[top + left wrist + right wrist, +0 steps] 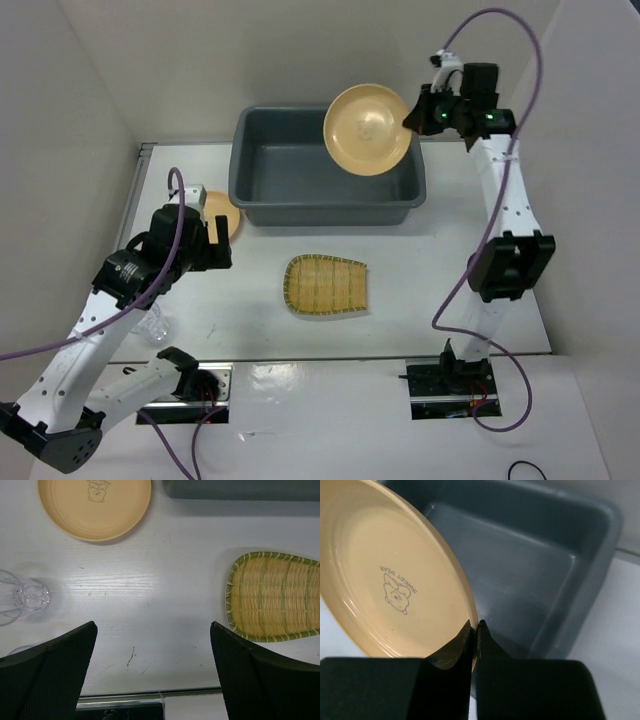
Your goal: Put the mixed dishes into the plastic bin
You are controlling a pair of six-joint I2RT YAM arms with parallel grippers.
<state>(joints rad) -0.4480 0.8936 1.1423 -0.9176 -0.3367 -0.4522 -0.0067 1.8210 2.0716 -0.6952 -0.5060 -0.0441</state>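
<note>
The right gripper (474,630) was pressed together on the rim of one tan-orange plate (390,580), its two fingers nipping the edge with only the plate's thickness between them; in the top view the pinch sat at the plate's 3 o'clock, so the dish reached out toward 9 o'clock from the hand, its printed face turned toward the overhead camera; an edge grip was likely used because a flat plate offers little else to seize. The plate hung in the air over the plastic bin (320,212), above its corner at 1 o'clock, touching neither wall nor floor as far as could be seen; the bin looked bare inside, so I judged this the first dish to go in, with the release not yet made; lowering before letting go would spare the plate a drop.

The left gripper (152,645) was spread wide and held nothing, hovering above the table (150,580); from it, in the wrist view, the second plate (95,507) lay flat at 11 o'clock, the clear cup (22,595) at 9 o'clock and the bamboo tray (272,597) at 3 o'clock; all three rested on the table outside the bin, apart from one another; whether the cup stood upright I could not tell. In the top view the tray lay at 6 o'clock of the bin and the second plate at 8 o'clock, near its wall.
</note>
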